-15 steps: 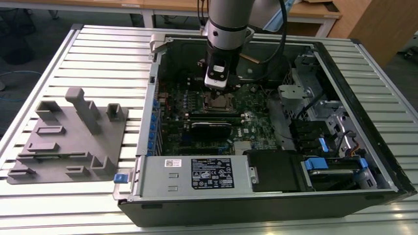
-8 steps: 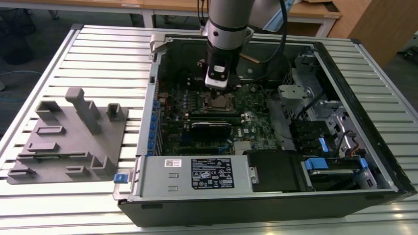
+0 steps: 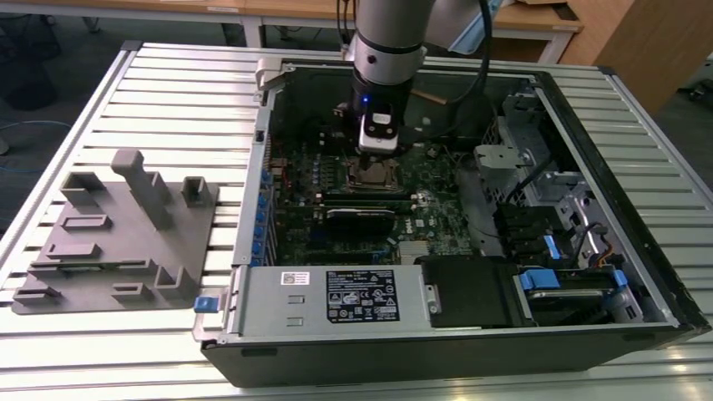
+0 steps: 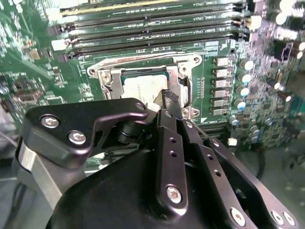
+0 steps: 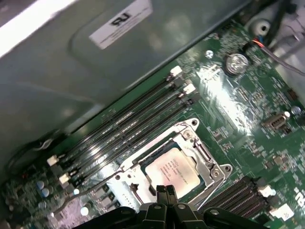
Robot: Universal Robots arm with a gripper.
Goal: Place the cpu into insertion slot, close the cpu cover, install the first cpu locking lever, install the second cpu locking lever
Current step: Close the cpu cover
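The one gripper [image 5: 165, 192] has its jaws together, tips just over the edge of the single cpu [image 5: 171, 169]. The chip lies flat in the insertion slot [image 5: 151, 153], with one cpu cover [image 5: 206, 164] down around it. Four long memory slots [image 5: 128, 129] run alongside.

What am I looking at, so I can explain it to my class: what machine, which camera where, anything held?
A robot arm reaches into an open computer case on a slatted metal table; a grey holder lies at the exterior view's left. That view comes from a camera off the arm. Both wrist views come from cameras on the arm, looking past its black end effector at the green circuit board. There a silver chip lies inside a square metal frame. The end effector is shut close to the chip, holding nothing visible.
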